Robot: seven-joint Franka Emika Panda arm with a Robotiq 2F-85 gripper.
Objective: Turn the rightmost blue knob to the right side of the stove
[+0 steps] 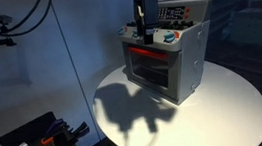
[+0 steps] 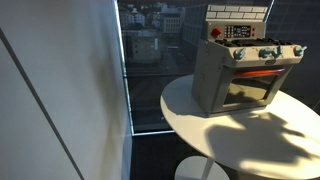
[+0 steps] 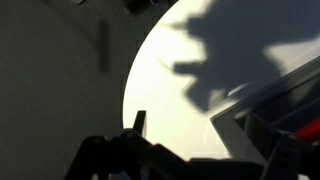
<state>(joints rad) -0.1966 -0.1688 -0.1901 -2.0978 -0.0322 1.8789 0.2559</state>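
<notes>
Overhead, dark hand, fully open, boxy grey stove, blue knobs, round white table

A round white table stands beside a window overlooking city buildings.

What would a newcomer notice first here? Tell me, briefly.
A toy stove with a red strip across its front stands on a round white table, with blue knobs in a row above the oven door. The dark tool hangs beside the stove, and a big jagged shadow falls across the table.
</notes>
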